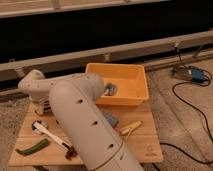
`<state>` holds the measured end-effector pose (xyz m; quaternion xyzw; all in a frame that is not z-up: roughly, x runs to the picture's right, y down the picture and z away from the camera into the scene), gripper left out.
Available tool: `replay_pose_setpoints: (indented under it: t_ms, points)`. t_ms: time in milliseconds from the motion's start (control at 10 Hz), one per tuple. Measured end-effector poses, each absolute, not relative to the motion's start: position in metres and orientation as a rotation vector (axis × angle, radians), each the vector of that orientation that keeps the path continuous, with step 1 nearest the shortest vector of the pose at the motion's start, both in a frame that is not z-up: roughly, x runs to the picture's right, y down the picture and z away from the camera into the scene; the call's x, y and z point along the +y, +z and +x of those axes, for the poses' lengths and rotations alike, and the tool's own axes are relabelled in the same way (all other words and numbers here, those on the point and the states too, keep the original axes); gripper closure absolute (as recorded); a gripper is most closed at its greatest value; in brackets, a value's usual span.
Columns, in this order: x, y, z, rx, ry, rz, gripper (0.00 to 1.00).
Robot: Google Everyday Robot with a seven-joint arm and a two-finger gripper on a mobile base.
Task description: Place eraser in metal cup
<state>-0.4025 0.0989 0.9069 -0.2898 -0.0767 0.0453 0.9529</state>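
Gripper (42,106) hangs low at the far left of the wooden board (145,150), under the white wrist. It is mostly blocked by the big white arm (85,125). It stands a little over half open and is closing; whether it holds anything cannot be told.

Eraser is not in view. It is probably hidden behind the arm close to the gripper, but that is unconfirmed. Handling guess: light, firm but slightly rubbery, grippy surface, not fragile. Best pinched across its narrow width near the middle, so it hangs level and drops cleanly into a small opening. Its look can't be described, since none of it shows.

Metal cup is not clearly identified. A small grey object (110,90) lies inside the yellow bin (137,95) at far centre. It could be the cup, but it is too unclear to say.

A blue-grey block (111,120) sits on the board just right of the arm. At near left are a green vegetable (32,147) and a white-handled tool (49,134). A yellow banana-like piece (130,129) lies right of the block.
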Motion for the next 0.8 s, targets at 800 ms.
replay_pose_setpoints:
  t_ms: [800]
  points:
    - [0.072,0.860,-0.367,-0.091,0.209,-0.565,1.00]
